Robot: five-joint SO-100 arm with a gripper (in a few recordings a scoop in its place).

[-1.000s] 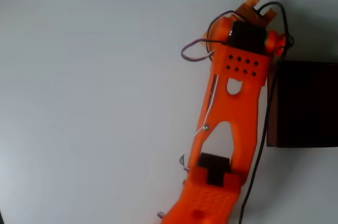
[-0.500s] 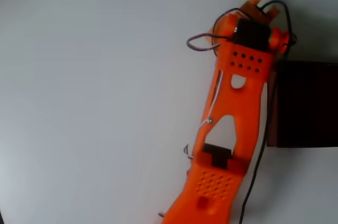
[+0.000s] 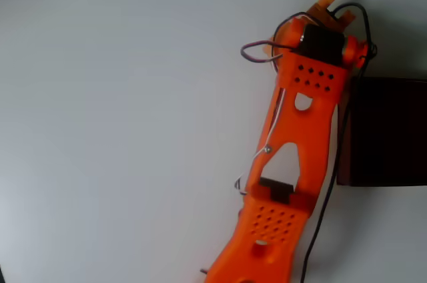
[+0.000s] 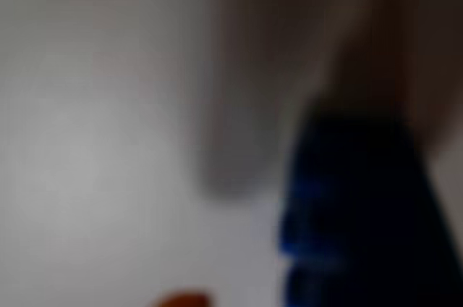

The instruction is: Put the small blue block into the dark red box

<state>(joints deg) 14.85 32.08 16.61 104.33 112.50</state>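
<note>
A plain white tabletop [image 3: 120, 109] filled most of the overhead view, evenly lit and bare around the arm. The orange plastic arm [image 3: 293, 156] reached from the bottom edge up toward the top right, a black cable [image 3: 330, 183] trailing along its right side. Just beside the arm, at the right edge, sat the large rectangular dark red box [image 3: 387, 129]; its interior looked near-black and nothing could be made out inside it. The gripper [image 3: 327, 4] showed as orange tips past the wrist, above the box's far left corner; whether its jaws were spread or pressed together could not be told. In the badly blurred wrist view, the small blue block [image 4: 354, 213] loomed very close at lower right.
</note>
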